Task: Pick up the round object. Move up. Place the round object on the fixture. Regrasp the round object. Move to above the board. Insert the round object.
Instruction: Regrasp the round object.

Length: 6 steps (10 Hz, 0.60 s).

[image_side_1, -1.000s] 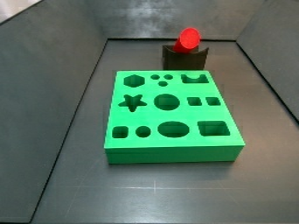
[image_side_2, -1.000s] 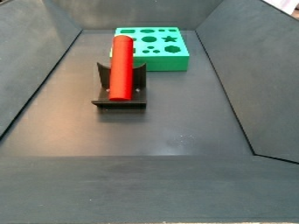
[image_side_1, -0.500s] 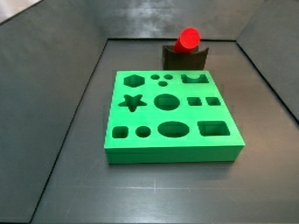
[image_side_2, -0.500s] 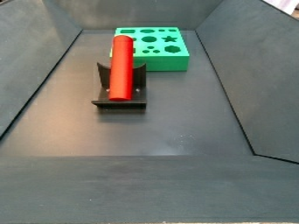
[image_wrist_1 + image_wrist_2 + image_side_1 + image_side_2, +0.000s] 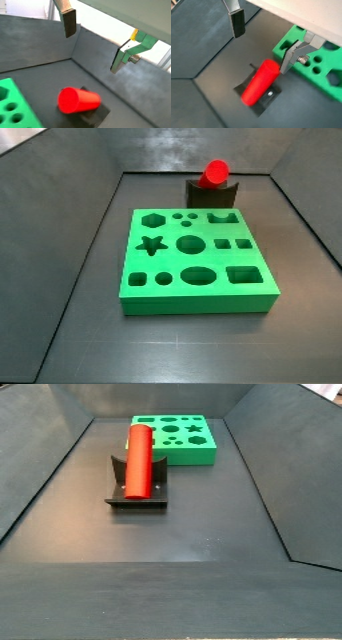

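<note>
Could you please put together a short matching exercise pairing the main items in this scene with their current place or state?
Things:
1. round object
2. fixture
3. board
4. gripper

States:
A. green, lying flat, every cut-out empty
B. open, holding nothing, above the peg in both wrist views
C. red, lying along the notch
D. dark, standing on the floor beside the board

Pairs: 1-C, 2-D, 3-A, 4-B
</note>
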Available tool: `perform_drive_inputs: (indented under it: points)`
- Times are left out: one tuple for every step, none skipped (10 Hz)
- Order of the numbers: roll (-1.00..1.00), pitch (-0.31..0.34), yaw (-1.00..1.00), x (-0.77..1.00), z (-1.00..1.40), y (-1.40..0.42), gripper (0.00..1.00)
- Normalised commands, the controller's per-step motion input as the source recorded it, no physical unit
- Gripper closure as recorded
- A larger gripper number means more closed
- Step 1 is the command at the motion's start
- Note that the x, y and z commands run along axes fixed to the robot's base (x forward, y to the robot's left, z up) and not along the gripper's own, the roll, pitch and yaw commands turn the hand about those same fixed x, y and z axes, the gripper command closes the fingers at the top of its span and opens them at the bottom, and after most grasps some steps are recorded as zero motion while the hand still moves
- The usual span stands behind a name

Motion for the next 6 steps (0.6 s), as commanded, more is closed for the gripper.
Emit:
perform_drive_inputs:
  points:
    - [1.0,0.076,0.02,0.07,-0.01,-0.03,0.0]
    - [1.0,0.112,0.04,0.08,0.0,-0.04,0.0]
    - [1.0,0.133,0.05,0.09,0.0,-0.04,0.0]
    - [1.0,0.184,0.09,0.1,-0.01,-0.04,0.0]
    - [0.84,0.193,0.11,0.1,-0.01,-0.05,0.0]
    - [0.64,0.186,0.14,0.1,-0.01,-0.05,0.0]
